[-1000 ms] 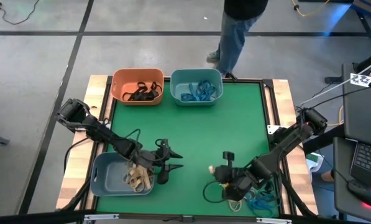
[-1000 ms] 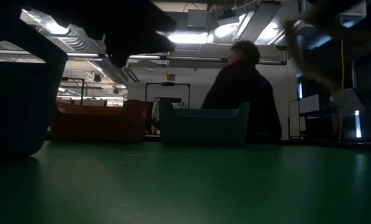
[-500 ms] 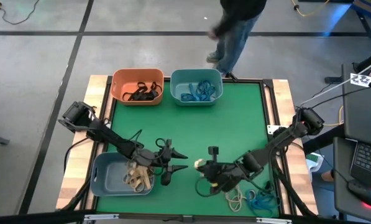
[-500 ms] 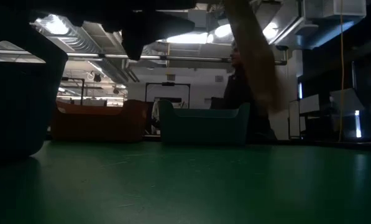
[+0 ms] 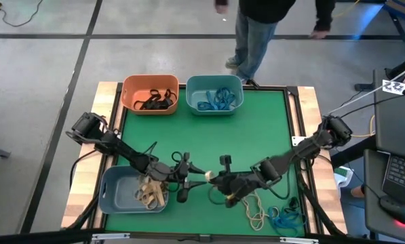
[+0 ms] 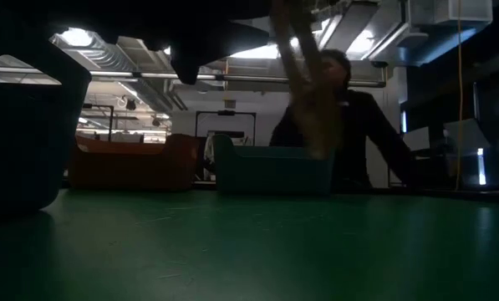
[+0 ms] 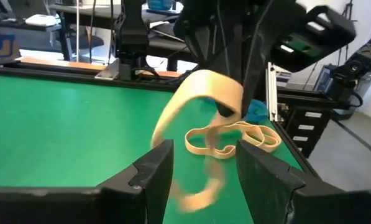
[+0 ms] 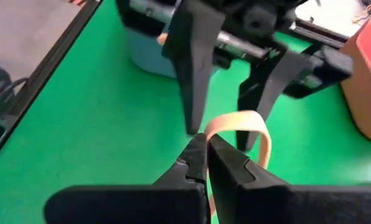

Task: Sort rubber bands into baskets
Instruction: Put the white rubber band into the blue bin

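My right gripper (image 5: 211,177) is shut on a tan rubber band (image 8: 238,121) near the table's front middle. My left gripper (image 5: 194,176) is open just to its left and faces it. In the left wrist view the band (image 7: 201,93) hangs beyond my left gripper's open fingers (image 7: 204,168). The grey-blue basket (image 5: 110,186) at front left holds tan bands. The orange basket (image 5: 131,91) at the back holds black bands. The teal basket (image 5: 192,91) beside it holds blue-teal bands. Loose tan bands (image 5: 256,215) and blue-teal bands (image 5: 287,218) lie at front right. My right gripper pinches the tan band between its two fingertips at one spot of the loop (image 8: 213,129). The fingers come slanting down from the table's right side. The rest of the loop (image 8: 263,140) arches out past the fingertips and hangs slack, clear of the table.
A person (image 5: 263,27) stands beyond the table's far edge and shows in the low view (image 6: 349,117). Black cables (image 5: 270,196) trail near the right arm. A laptop (image 5: 395,173) sits off the table's right side. Bare green mat (image 5: 243,135) lies in the middle.
My right gripper has gone toward the table's left, from the loose pile at front right to my left gripper. It has stayed shut and has carried the tan band clear of the table. My left arm has shifted slightly toward the right.
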You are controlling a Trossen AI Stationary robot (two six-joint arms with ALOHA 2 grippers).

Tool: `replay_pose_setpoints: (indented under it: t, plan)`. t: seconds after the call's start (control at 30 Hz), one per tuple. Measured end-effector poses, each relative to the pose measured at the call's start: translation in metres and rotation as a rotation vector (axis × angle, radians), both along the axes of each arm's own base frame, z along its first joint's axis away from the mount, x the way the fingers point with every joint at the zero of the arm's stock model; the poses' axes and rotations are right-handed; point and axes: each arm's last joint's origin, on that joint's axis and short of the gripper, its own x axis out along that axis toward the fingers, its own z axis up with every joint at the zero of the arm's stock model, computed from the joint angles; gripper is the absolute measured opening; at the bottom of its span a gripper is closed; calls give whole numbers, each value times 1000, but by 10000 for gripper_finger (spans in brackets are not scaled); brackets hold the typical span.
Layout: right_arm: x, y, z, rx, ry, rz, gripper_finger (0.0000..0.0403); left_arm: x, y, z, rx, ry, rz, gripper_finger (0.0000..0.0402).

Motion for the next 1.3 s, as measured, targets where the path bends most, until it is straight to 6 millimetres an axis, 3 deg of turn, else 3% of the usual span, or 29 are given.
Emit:
replay_pose_setpoints:
  t: [0.33,0.53,0.83,1.3]
  plan:
    - [2,-3,-1,-12,22,61,9,0,3,-1,19,25,8,170]
    - [-3,-5,-6,-48,68,-6,9,-10,0,13,11,65,-10,170]
    - [0,-3,-2,-20,37,34,9,-12,6,15,56,79,98,170]
    - [13,-15,7,-47,-71,34,9,-9,3,24,29,1,-53,170]
